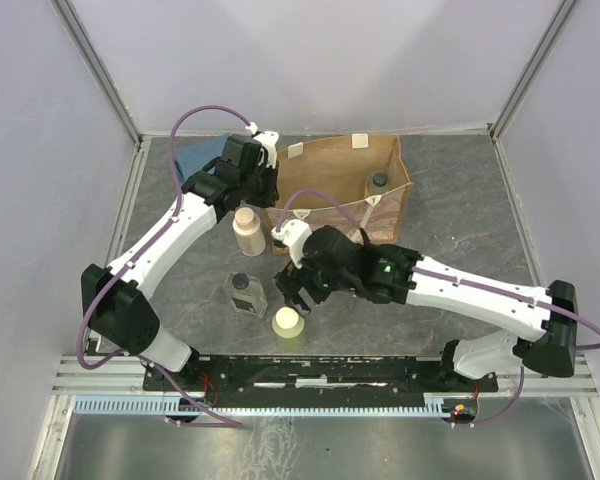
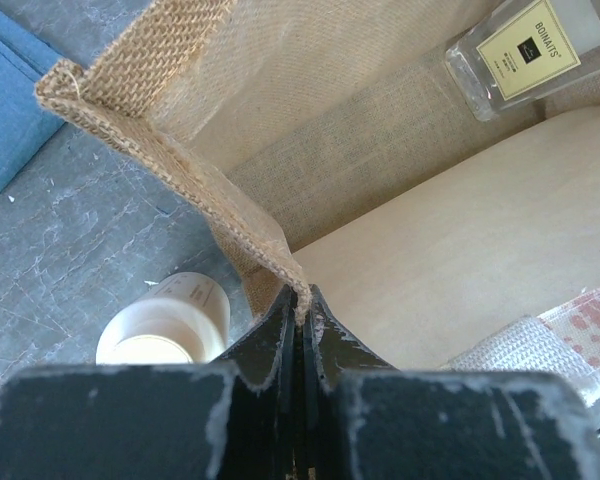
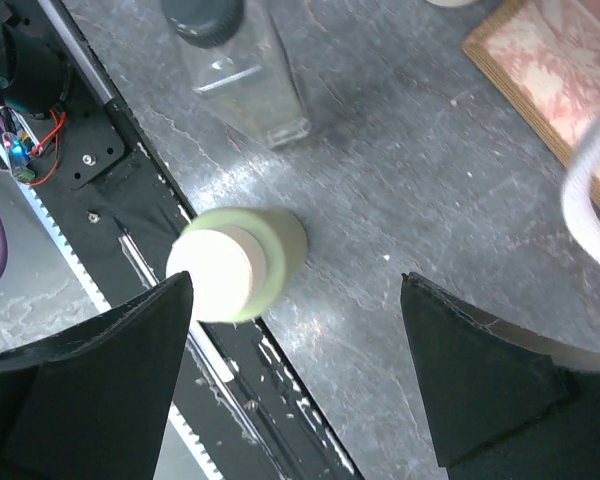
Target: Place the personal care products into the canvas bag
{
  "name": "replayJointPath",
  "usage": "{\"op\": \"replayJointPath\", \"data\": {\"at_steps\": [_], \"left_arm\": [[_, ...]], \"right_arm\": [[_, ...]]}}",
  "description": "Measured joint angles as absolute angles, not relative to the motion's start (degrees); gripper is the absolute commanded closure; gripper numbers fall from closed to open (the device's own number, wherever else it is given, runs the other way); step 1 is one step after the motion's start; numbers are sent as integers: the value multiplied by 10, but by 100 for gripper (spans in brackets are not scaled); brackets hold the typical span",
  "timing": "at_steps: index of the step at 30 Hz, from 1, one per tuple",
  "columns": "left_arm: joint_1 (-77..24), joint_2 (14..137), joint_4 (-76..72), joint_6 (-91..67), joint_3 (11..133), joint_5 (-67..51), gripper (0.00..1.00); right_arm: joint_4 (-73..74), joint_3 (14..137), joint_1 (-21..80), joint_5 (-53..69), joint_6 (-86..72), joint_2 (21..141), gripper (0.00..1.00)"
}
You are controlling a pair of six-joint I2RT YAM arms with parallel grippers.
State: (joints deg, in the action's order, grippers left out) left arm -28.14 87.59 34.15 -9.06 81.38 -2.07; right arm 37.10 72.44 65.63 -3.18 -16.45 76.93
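The tan canvas bag [image 1: 330, 165] lies open at the back centre, and one clear dark-capped bottle [image 1: 378, 183] lies inside it, labelled in the left wrist view [image 2: 525, 45]. My left gripper [image 2: 302, 305] is shut on the bag's rim [image 2: 180, 150] at its left corner. The beige bottle [image 1: 248, 230] stands just in front of it and shows in the left wrist view [image 2: 165, 330]. My right gripper [image 3: 295, 290] is open above the pale yellow jar [image 3: 235, 265], which stands near the front edge [image 1: 288, 326]. The other clear bottle [image 1: 246, 293] stands to its left.
A folded blue cloth [image 1: 202, 157] lies at the back left, behind my left arm. The black base rail [image 1: 320, 372] runs along the table's near edge just in front of the jar. A cream rope handle [image 3: 585, 190] hangs near the right gripper.
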Motion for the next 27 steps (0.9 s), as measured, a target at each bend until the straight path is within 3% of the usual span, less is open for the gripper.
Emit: {"op": "replayJointPath", "data": {"at_steps": [7,16,27], "left_arm": [[-281,876,342,-91,814,-21,97],[-281,860,342,-91,802,-10,97],[-281,846,347,-90,794,-1,97]], "right_arm": [[360,765,716,-54,-138,850,6],[489,906,736,-38,-106,955,5],[580,921,741,-15,-86,990,5]]}}
